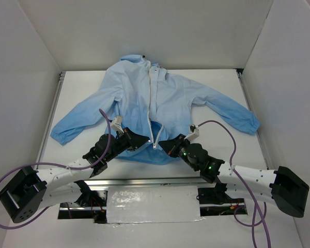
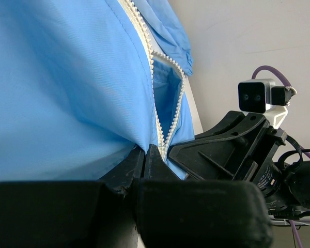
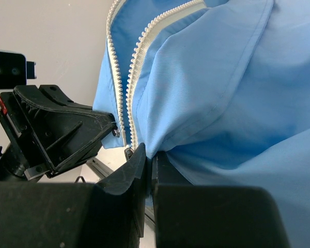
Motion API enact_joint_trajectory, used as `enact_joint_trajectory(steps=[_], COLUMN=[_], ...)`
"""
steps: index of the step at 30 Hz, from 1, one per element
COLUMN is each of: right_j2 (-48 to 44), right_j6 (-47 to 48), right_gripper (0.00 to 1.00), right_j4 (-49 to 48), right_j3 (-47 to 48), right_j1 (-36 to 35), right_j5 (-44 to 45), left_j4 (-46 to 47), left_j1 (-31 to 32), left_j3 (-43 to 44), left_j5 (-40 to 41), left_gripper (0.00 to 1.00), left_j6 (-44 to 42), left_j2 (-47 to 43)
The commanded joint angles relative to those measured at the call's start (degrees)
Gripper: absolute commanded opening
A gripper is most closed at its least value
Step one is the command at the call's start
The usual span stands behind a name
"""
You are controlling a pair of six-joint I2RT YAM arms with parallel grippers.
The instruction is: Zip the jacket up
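Left gripper (image 2: pixel 145 151): clamped tight on the jacket (image 1: pixel 170 98), pinching the bottom hem right beside the zipper (image 1: pixel 154 101)
Right gripper (image 3: pixel 149 156): squeezed closed too, biting the hem on the other side of the zipper
Jacket: spread out on the white table (image 1: pixel 222 82), sleeves out wide, collar at the far end
Zipper: tooth rows apart near the hem, running down between both grippers

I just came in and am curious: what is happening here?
Two robot arms work on a large light-blue thin fabric jacket lying flat on the table. The left gripper and the right gripper are each shut on the bottom hem, either side of the whitish zipper, whose lower teeth are not yet joined.
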State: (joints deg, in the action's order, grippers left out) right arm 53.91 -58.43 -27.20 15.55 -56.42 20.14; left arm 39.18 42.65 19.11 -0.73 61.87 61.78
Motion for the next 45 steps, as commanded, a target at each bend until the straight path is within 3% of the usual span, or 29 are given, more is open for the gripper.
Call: enact_joint_trajectory(steps=[1,25,45], right_j2=[-0.3,0.6,3.1], right_j6=[1.2,1.8,1.9], right_gripper=[0.0,0.0,0.0], right_j4=[-1.6,-0.8,5.0], right_j3=[2.7,3.9,8.0], right_j1=[0.3,0.4,0.6], right_j5=[1.6,3.1,1.7], left_j4=[4.1,7.3,3.0], left_j1=[-0.1,0.0,0.1], left_j3=[0.7,-0.5,1.0], left_j5=[-0.1,-2.1,0.5], left_gripper=[0.0,0.0,0.0], left_j6=[0.4,1.8,-2.4], left_j2=[0.1,1.8,1.2])
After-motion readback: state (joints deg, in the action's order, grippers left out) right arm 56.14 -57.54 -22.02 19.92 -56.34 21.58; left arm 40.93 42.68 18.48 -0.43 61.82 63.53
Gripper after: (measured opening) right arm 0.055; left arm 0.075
